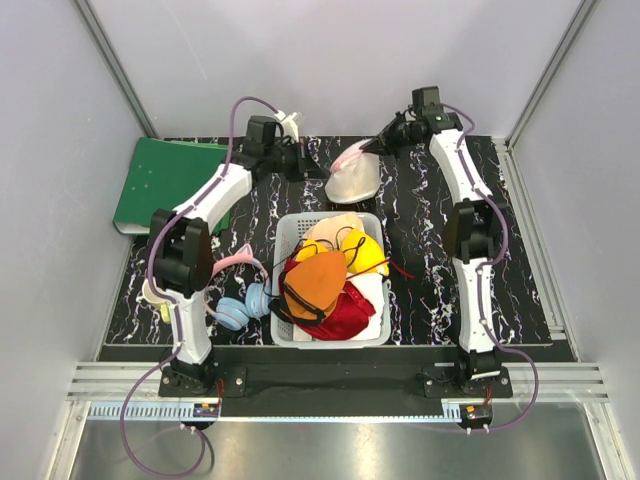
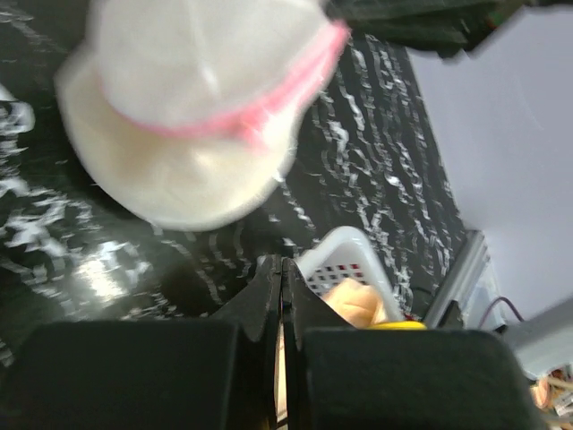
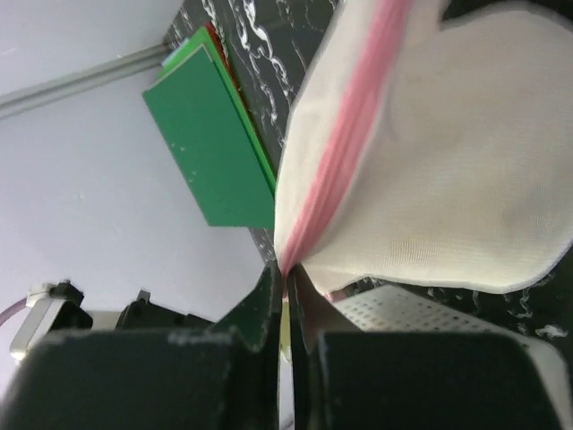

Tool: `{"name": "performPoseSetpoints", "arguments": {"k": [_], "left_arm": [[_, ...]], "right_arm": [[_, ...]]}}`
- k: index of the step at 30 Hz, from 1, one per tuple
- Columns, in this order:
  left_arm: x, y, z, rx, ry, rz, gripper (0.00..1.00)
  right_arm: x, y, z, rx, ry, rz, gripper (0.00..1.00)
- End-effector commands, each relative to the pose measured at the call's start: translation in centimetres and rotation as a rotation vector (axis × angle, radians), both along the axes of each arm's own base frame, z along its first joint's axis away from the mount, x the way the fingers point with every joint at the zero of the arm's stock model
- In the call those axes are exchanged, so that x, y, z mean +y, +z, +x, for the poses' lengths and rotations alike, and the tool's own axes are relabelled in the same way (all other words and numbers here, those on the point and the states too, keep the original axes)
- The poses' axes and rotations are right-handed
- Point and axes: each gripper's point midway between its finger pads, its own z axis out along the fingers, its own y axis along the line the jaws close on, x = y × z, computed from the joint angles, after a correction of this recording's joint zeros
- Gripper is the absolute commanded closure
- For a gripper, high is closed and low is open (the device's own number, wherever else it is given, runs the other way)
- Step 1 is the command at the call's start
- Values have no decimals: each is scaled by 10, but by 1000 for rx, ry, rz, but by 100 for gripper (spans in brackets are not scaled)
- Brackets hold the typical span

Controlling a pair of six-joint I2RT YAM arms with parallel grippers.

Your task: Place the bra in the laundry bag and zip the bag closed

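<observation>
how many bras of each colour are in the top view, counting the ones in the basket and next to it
peach bra: 1
yellow bra: 1
orange bra: 1
red bra: 1
total: 4, all in the basket

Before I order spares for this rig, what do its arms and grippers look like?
The left arm and right arm have white links with black joints; a purple cable loops along each. The left gripper and right gripper have black fingers tapering to thin tips.
</observation>
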Motion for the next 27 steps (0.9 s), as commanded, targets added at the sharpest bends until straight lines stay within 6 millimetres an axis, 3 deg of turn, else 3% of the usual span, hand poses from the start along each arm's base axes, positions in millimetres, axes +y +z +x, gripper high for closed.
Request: {"name": "performPoseSetpoints", "arguments": {"k": [1, 5, 6, 8, 9, 11, 13, 21, 27], "left_arm": [[-46, 51, -12, -94, -97, -128, 100], [-50, 53, -7, -112, -100, -128, 100], [-47, 52, -5, -114, -98, -123, 88], [-43, 52, -1, -155, -101, -95, 78], [-41, 45, 1, -168, -114, -65, 68], [-42, 44, 3, -193, -139, -43, 60], [-42, 31, 3, -197, -163, -4, 54], [-36, 5, -8, -112, -170, 30, 45], [-41, -3, -2, -87, -164, 17, 43]], "right_arm": [[-11, 21, -5, -78, 76, -100, 98], [-14, 25, -18, -96, 117, -124, 100], [-16, 29, -21, -118, 126, -129, 100], [-15, 25, -28, -109, 154, -88, 100], [-17, 33, -27, -130, 152, -74, 100], [-14, 38, -29, -132, 170, -42, 100], [-12, 43, -30, -119, 167, -12, 100], [-9, 67, -36, -76, 155, 94, 100], [-6, 74, -37, -60, 157, 137, 100]]}}
